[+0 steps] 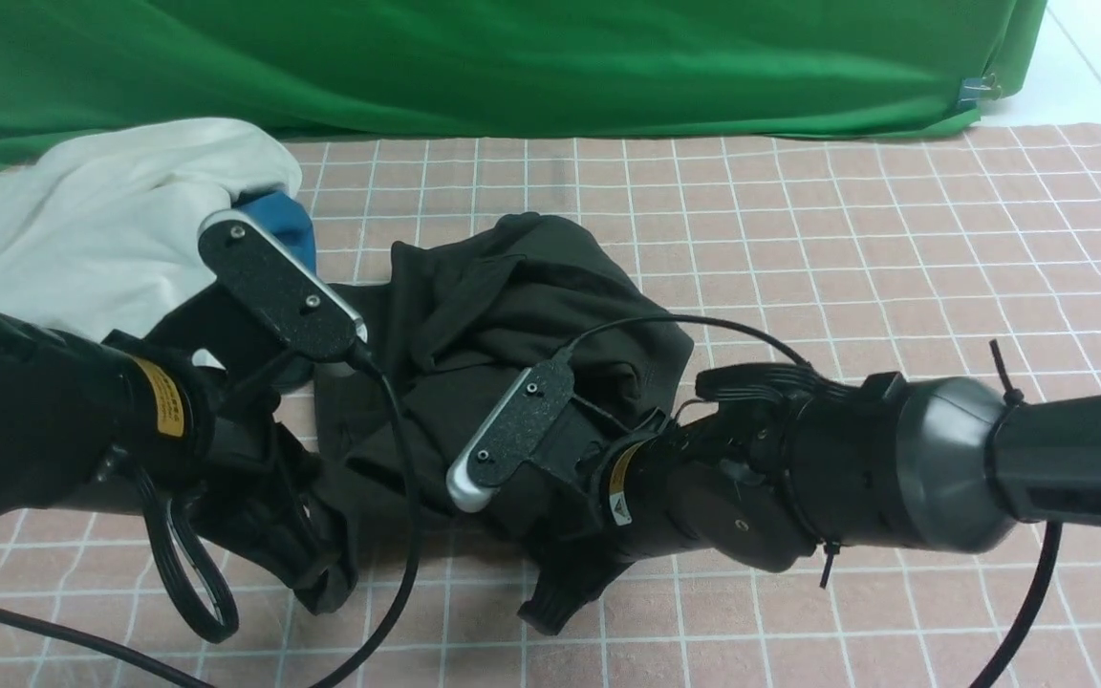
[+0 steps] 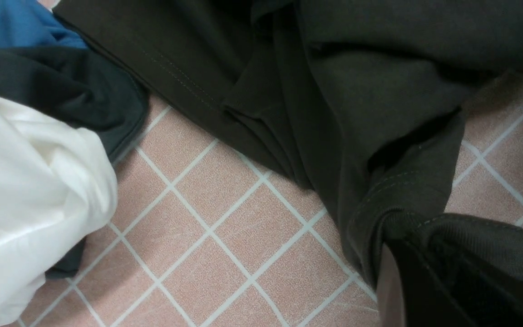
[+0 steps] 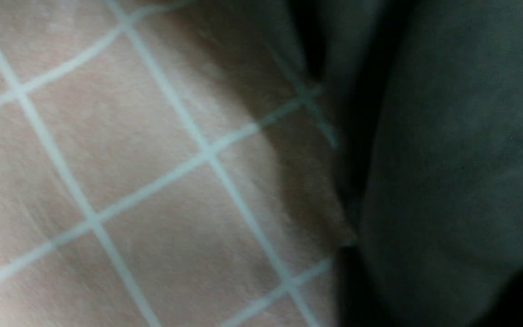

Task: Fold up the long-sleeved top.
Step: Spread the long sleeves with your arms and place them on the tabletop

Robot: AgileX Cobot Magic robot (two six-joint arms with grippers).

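Pinched shut in the left hand (image 2: 429,254), at the heap's seven o'clock edge: a stitched hem of the long-sleeved top (image 1: 512,296); the right hand (image 1: 565,564) is open, not yet gripping cloth, low at the six o'clock edge; cannot tell just how wide it stands or whether it is closing. Lies crumpled mid-tabletop (image 1: 895,239), white garment (image 1: 101,220) off at ten o'clock. Looks like the spreading step, no fold yet; calls next for a sure second grip, then pulling toward nine and three o'clock to flatten.

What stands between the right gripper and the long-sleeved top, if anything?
Nothing visible does. The right gripper is down at the near side of the long-sleeved top, and its wrist view shows only dark cloth beside the bare checked table. The white garment lies away on the left.
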